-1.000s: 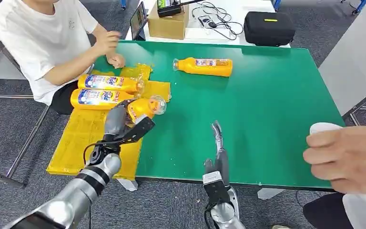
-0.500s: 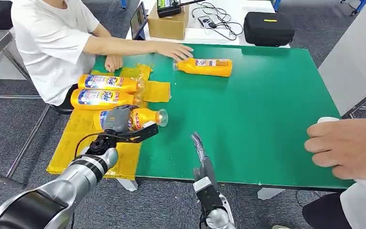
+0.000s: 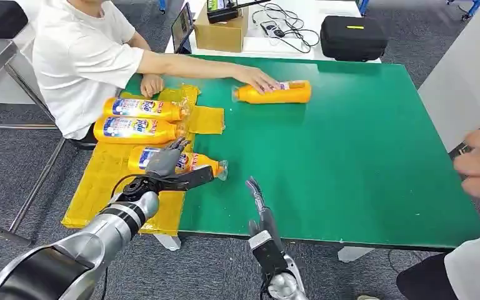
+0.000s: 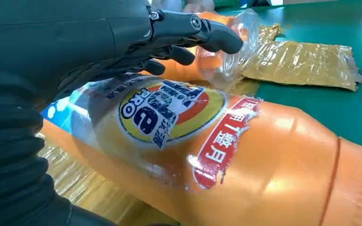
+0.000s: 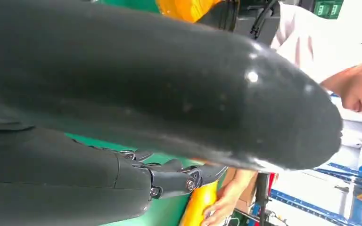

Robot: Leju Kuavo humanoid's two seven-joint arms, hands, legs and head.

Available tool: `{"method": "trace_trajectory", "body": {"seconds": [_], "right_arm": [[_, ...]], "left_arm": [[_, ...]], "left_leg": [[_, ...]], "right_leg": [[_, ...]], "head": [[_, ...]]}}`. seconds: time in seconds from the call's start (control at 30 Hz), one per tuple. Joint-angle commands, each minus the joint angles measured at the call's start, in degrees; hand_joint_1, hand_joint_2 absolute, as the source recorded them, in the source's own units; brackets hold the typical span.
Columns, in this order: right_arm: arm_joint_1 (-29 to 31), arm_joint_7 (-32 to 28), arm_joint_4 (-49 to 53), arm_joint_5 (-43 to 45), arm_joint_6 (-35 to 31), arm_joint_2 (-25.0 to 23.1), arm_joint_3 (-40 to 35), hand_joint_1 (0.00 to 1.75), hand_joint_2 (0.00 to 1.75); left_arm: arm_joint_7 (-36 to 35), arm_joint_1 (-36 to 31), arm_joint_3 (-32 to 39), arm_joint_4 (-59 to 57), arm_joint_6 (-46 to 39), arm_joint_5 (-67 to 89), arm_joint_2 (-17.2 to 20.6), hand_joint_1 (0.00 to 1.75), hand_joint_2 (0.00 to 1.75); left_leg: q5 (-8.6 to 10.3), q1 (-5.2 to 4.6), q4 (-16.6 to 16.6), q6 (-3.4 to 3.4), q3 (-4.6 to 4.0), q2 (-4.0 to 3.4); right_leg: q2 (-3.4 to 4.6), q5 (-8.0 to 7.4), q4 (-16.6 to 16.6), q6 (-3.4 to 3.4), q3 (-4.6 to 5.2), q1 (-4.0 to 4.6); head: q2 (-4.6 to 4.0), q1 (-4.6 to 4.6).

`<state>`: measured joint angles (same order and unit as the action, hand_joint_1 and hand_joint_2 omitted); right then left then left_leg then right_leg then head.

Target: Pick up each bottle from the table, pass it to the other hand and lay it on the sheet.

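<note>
Three bottles are down on the yellow sheet (image 3: 109,181) at the surface's left edge now. The left hand (image 3: 165,164) rests over the third bottle (image 3: 187,164), fingers loosely spread, looks about released. The right hand (image 3: 257,199) is empty, fingers straight and together. One last bottle (image 3: 278,92) sits near the far edge under a person's hand (image 3: 259,78), so there's one more to go.

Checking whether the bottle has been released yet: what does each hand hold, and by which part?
The left hand rests over the labelled body of the third bottle lying on the yellow sheet; whether it grips cannot be told. The right hand holds nothing.
</note>
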<state>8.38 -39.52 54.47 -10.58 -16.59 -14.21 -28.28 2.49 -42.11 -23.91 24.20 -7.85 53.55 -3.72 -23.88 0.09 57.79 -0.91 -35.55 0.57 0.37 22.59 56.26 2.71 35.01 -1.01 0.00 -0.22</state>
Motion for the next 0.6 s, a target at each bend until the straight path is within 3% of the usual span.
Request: {"method": "trace_trajectory", "body": {"seconds": [0.03, 0.37, 0.43, 0.53, 0.6], "right_arm": [[1.9, -0.5, -4.2, 0.1, -0.1, 0.3, 1.0, 0.0, 0.0], [1.9, -0.5, -4.9, 0.1, -0.6, 0.5, 1.1, 0.0, 0.0], [1.8, -0.5, -4.9, 0.2, -1.0, 0.6, 1.2, 0.0, 0.0], [1.5, -0.5, -5.0, 0.6, -1.1, 0.9, 1.0, 0.0, 0.0], [1.3, -0.5, -4.8, 0.6, -1.2, 1.0, 0.9, 0.0, 0.0]], "left_arm": [[0.0, -0.6, 1.4, -2.6, 0.7, -0.1, -0.7, 0.0, 1.75], [4.1, -0.4, 0.9, 0.6, 3.0, -1.6, -1.0, 0.0, 1.75], [5.6, 0.3, 2.1, 2.9, 1.7, -3.8, -1.2, 0.0, 1.75], [15.3, 4.4, 9.5, 11.8, 3.9, -17.9, -2.5, 0.0, 1.75], [14.8, 5.3, 9.1, 13.9, 4.4, -18.5, -2.2, 0.0, 1.75]], "left_leg": [[-0.04, 0.02, 0.0, 0.04, 0.15, -0.03], [-0.11, 0.06, 0.0, 0.04, 0.25, -0.03], [-0.1, 0.05, 0.0, 0.03, 0.24, -0.03], [-0.06, 0.02, 0.0, 0.03, 0.19, -0.04], [-0.08, 0.03, 0.0, 0.04, 0.18, -0.06]], "right_leg": [[-0.01, 0.04, 0.0, -0.08, -0.15, 0.04], [-0.04, 0.11, 0.0, -0.1, -0.27, 0.08], [-0.04, 0.09, 0.0, -0.1, -0.25, 0.07], [-0.02, 0.06, 0.0, -0.08, -0.19, 0.04], [-0.01, 0.07, 0.0, -0.09, -0.17, 0.04]], "head": [[0.0, 0.0], [0.0, 0.0], [0.0, 0.02], [0.0, 0.0], [0.0, 0.0]]}}
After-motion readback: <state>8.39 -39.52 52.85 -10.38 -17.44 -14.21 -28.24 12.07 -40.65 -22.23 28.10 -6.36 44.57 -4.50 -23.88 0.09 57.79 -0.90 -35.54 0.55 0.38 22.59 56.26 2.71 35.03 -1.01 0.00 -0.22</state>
